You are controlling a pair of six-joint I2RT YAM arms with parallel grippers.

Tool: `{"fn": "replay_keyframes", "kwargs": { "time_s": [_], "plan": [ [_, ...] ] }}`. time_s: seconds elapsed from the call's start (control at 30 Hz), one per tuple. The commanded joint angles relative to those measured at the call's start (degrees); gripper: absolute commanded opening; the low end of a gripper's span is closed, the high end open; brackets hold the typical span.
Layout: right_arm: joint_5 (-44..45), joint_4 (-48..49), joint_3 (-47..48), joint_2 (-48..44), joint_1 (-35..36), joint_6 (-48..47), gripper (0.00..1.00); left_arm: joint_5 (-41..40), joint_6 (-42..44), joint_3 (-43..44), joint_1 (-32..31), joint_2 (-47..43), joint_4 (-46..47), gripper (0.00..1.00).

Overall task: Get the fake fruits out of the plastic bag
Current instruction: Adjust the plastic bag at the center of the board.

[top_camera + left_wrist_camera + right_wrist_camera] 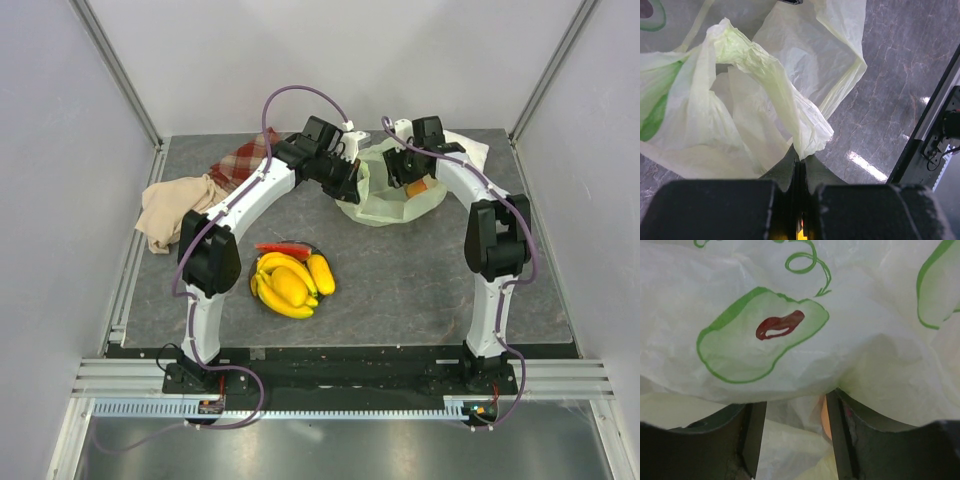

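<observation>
Pinching a twisted fold of the thin, crinkly, pale yellow-green plastic bag [755, 70] at the far side of the tabletop [450, 290], the left hand [799, 161] was fully closed. The right hand [795, 412], jaws apart and seemingly empty, was nearer the orange-pink plastic peach [419, 187], which lay in the bag just ahead.

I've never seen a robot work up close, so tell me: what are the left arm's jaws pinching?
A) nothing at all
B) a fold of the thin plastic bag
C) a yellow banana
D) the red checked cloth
B: on the left arm, the jaws are shut on a crumpled fold of the plastic bag, as its wrist view shows.
</observation>
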Motion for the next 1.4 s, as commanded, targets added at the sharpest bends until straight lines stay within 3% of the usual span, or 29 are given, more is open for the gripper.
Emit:
{"fn": "replay_keyframes", "kwargs": {
  "time_s": [0.0,0.37,0.57,0.83,1.0,1.1,1.37],
  "plan": [
    [1.1,0.8,4.5,1.4,0.0,-0.6,0.59,-0.6,1.4,0.4,-0.3,-2.4,0.1,0.02],
    [15.6,-3.4,2.3,0.7,-0.2,-6.6,0.7,-0.7,1.4,0.6,-0.3,-1.8,0.0,0.02],
    [18.7,-3.3,-3.7,-1.7,-0.8,-8.0,0.73,-0.1,1.2,0.9,-0.3,-1.4,0.1,0.02],
    [13.6,-3.6,-5.7,-6.9,-2.8,-6.4,0.79,0.0,1.2,0.5,-0.3,-1.5,0.1,0.02],
    [16.2,-4.4,-6.5,-9.4,-2.9,-8.3,0.8,0.5,1.3,0.5,-0.3,-1.7,0.1,0.02],
    [18.9,-6.4,-7.2,-8.9,-2.8,-10.0,0.8,0.9,1.4,0.4,-0.3,-1.8,0.0,0.02],
    [14.9,-7.2,-10.9,-6.1,-2.9,-7.9,0.77,0.9,1.1,0.1,-0.3,-2.0,0.0,0.02]
  ]
}}
